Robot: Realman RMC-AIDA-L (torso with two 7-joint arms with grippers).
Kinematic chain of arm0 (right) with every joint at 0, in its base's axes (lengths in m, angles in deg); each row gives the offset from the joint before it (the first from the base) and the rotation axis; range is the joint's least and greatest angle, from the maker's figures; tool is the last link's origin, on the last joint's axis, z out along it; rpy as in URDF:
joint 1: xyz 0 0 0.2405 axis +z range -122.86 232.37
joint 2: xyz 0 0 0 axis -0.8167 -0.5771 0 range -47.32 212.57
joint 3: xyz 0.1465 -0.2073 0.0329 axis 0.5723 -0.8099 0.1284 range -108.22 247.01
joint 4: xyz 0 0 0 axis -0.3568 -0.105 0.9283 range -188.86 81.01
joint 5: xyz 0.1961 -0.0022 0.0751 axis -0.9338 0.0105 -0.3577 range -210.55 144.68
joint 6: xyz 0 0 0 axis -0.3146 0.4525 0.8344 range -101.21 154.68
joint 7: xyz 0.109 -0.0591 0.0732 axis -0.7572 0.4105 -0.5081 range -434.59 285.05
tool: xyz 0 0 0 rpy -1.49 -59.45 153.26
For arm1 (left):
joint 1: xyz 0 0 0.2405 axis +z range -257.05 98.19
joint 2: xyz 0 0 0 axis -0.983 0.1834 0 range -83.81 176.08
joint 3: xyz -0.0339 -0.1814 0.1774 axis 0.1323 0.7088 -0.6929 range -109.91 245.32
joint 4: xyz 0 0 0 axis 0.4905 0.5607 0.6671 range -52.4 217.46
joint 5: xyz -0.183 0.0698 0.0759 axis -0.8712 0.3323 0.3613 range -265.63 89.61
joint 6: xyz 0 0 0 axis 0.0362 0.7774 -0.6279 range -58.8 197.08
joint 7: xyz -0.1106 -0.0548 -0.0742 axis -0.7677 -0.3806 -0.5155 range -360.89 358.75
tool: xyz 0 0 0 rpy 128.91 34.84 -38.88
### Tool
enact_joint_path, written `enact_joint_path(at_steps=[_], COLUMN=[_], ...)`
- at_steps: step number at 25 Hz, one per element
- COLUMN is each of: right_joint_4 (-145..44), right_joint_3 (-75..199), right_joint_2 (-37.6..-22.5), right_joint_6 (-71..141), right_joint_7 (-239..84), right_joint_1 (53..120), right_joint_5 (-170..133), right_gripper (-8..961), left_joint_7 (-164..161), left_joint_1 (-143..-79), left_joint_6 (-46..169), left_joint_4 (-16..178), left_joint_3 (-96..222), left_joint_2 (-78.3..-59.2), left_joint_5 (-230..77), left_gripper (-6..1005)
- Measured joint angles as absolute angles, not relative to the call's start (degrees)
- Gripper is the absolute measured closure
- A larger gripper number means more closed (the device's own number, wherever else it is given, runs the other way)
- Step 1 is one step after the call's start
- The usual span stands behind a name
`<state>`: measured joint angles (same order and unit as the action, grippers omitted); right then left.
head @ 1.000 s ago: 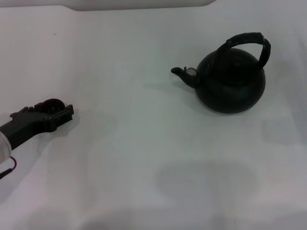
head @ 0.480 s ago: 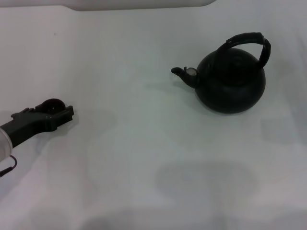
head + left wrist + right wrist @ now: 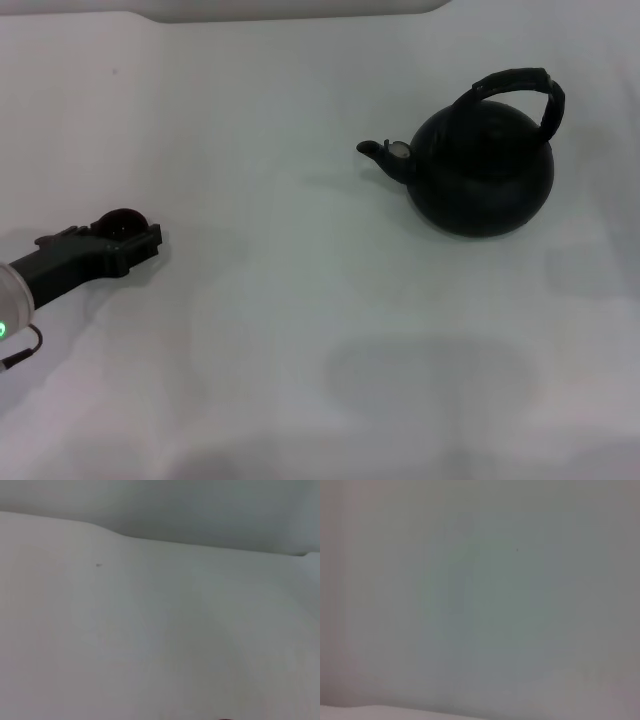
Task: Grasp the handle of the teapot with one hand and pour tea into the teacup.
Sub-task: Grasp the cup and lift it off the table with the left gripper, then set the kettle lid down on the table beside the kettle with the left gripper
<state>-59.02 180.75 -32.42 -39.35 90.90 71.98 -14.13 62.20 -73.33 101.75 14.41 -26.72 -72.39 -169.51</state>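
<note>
The black teapot (image 3: 480, 170) stands upright on the white table at the right of the head view. Its spout (image 3: 385, 152) with a pale cap points left. The ribbed black handle (image 3: 520, 85) arches over its top, and nothing touches it. Far to the left, the small dark teacup (image 3: 120, 218) shows just over the far side of my left gripper (image 3: 140, 242), which lies low over the table and is closing on it. The teacup shifts together with the gripper. My right gripper is out of view, and both wrist views show only the white surface.
The white table (image 3: 300, 330) stretches wide between the teacup and the teapot. A pale raised edge (image 3: 290, 10) runs along the far side of the table.
My left gripper has moved a little to the right, toward the teapot, and the teacup moved with it. The teapot has not moved.
</note>
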Motion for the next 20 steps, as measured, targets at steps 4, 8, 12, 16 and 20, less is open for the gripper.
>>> enact_joint_path(at_steps=[4, 8, 12, 16, 20], right_joint_4=[-59.0, -59.0, -59.0, -59.0, -59.0], right_joint_3=[180.8, 180.8, 180.8, 180.8, 180.7], right_joint_2=[-32.42, -32.42, -32.35, -32.34, -32.33], right_joint_6=[-39.3, -39.2, -39.1, -39.1, -39.1], right_joint_7=[91.2, 91.2, 91.2, 91.2, 91.2], right_joint_1=[71.9, 71.9, 71.8, 71.8, 72.0], right_joint_5=[-14.1, -14.1, -14.1, -14.1, -14.1], right_gripper=[113, 113, 112, 112, 113], left_joint_7=[62.0, 62.0, 62.4, 63.3, 64.3], left_joint_1=[-73.3, -73.3, -73.1, -75.2, -80.2], left_joint_6=[102.0, 103.1, 104.0, 108.6, 116.8], left_joint_4=[14.2, 13.8, 11.5, 10.7, 12.5], left_joint_3=[-26.8, -26.9, -26.8, -24.3, -18.5], left_joint_2=[-72.43, -72.48, -72.39, -72.17, -72.22], left_joint_5=[-169.0, -168.8, -168.7, -167.7, -164.5], left_gripper=[240, 286, 286, 287, 287])
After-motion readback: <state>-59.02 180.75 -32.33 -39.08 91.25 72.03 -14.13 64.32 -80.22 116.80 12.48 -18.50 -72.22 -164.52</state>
